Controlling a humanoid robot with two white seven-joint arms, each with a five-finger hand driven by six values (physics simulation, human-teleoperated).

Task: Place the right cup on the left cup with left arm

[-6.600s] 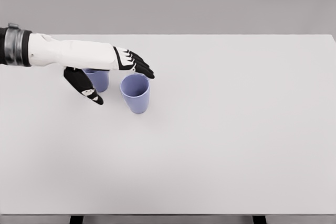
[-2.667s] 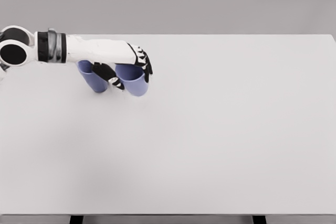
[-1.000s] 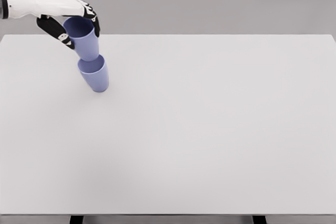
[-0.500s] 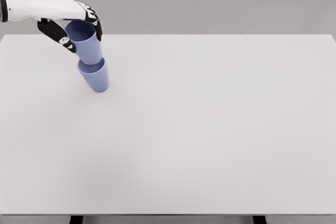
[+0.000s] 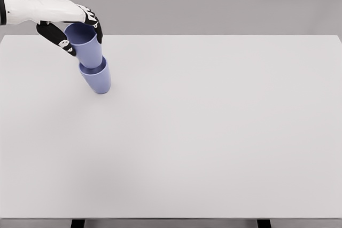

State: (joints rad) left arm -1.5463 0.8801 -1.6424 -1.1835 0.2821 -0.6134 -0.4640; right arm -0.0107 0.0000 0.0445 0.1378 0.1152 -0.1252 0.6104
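Upper blue plastic cup (image 5: 88, 45) gripped at rim by left white-and-black five-finger hand (image 5: 68, 26), base entering mouth of lower blue plastic cup (image 5: 96, 79) standing far left on white table (image 5: 214, 132). Stacking step in hand, insertion looks partial, upper cup tilted slightly off lower cup's axis. Next probably: lower straight until seated, then spread fingers and lift clear without dragging stack.

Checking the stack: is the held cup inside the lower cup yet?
Partly in: the held cup, gripped by the left hand, has its base inside the lower cup rim.
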